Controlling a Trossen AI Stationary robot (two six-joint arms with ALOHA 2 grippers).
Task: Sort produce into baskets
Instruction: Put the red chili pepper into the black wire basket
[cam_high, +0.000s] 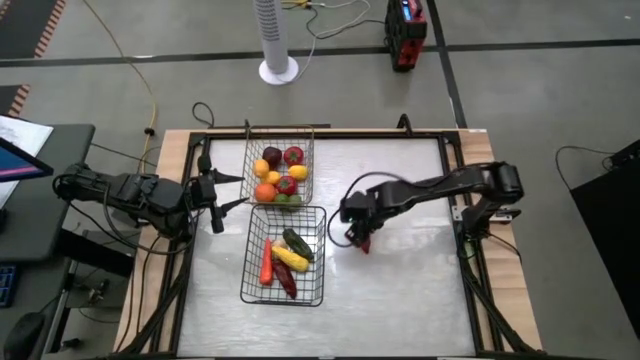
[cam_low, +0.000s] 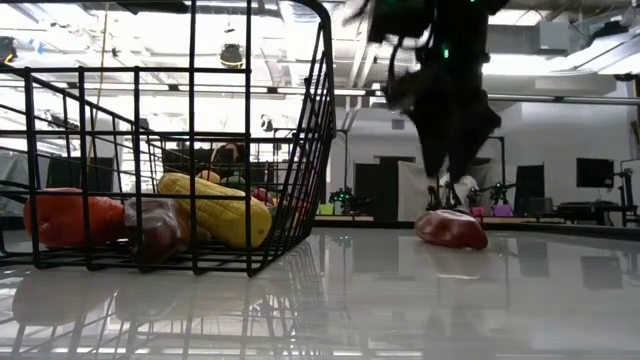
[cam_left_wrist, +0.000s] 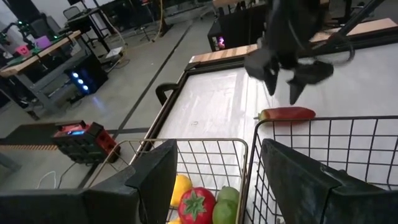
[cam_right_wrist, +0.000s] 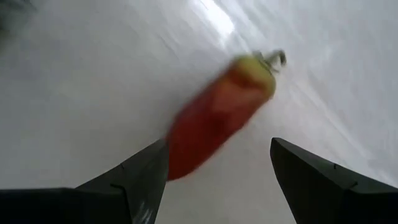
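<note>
A long red pepper with a green stem end (cam_high: 363, 244) lies on the white table right of the baskets; it also shows in the low view (cam_low: 452, 228) and the right wrist view (cam_right_wrist: 214, 118). My right gripper (cam_high: 357, 233) is open just above it, fingers pointing down, one on each side of its blunt end (cam_right_wrist: 180, 163). My left gripper (cam_high: 213, 198) is open and empty at the table's left edge, beside the baskets. The far basket (cam_high: 247, 165) holds round red, orange, yellow and green pieces. The near basket (cam_high: 323, 262) holds long green, yellow, orange and dark red pieces. My right gripper's open fingers come from above and stand on either side of the red pepper's blunt end (cam_right_wrist: 177, 158). One fingertip (cam_right_wrist: 152, 163) shows right against it. I cannot tell whether it touches. The pepper lies flat on the table.
The two wire baskets stand end to end at the table's left middle. The table to the right of the pepper (cam_high: 420, 280) is bare white surface. A raised frame runs along the table's edges (cam_high: 455, 150). A white fan base (cam_high: 279, 70) stands on the floor beyond.
</note>
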